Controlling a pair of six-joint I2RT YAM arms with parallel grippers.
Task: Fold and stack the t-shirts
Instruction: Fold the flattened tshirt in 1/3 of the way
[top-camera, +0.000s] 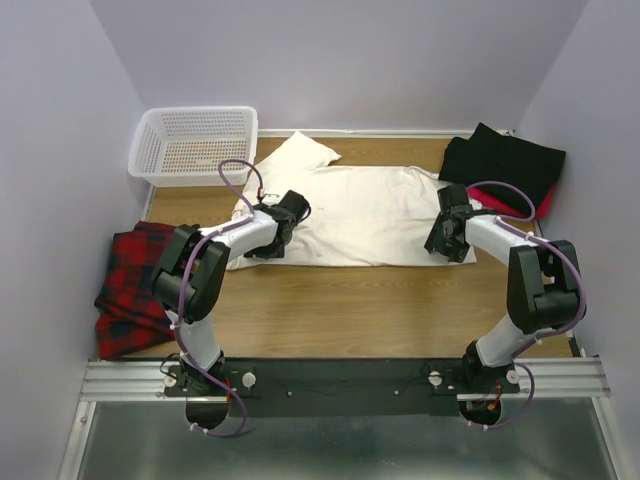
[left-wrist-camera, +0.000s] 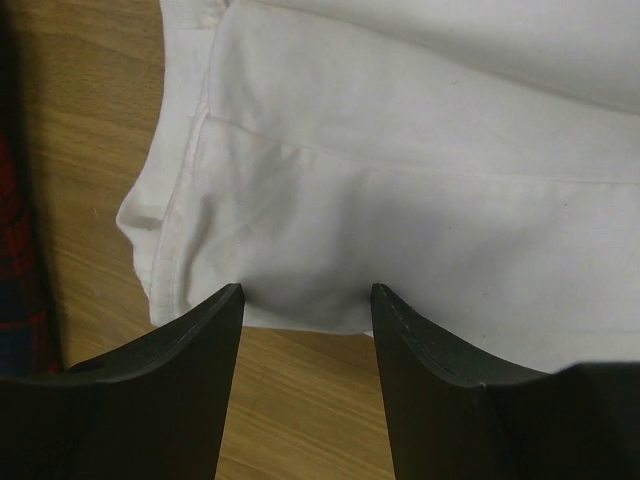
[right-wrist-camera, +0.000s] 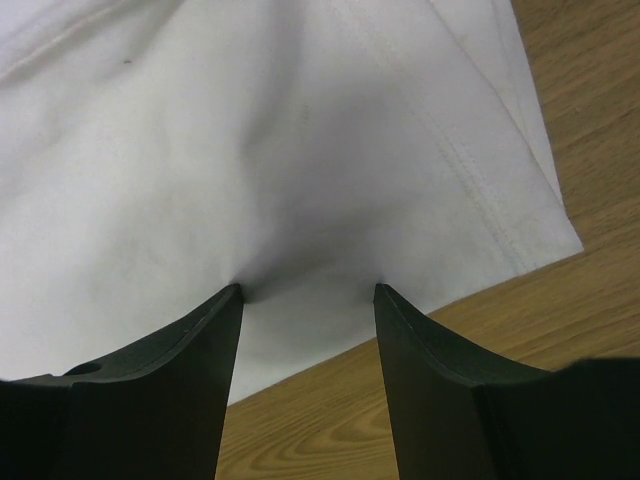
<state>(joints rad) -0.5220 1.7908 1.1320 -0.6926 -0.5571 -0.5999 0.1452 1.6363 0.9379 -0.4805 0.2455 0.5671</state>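
The cream-white t-shirt (top-camera: 360, 215) lies spread flat across the middle of the wooden table (top-camera: 350, 310), one sleeve pointing toward the basket. My left gripper (top-camera: 268, 245) is open at its near left edge, fingertips down on the hem (left-wrist-camera: 306, 300). At the shirt's near right corner my right gripper (top-camera: 440, 245) is also open, its tips pressing into the cloth (right-wrist-camera: 308, 295). A folded black t-shirt (top-camera: 505, 165) rests at the back right on top of a red t-shirt (top-camera: 540, 205).
A white plastic basket (top-camera: 190, 145) stands at the back left. A red-and-dark plaid garment (top-camera: 130, 285) lies crumpled at the left edge, also showing in the left wrist view (left-wrist-camera: 15, 250). Grey walls close in three sides.
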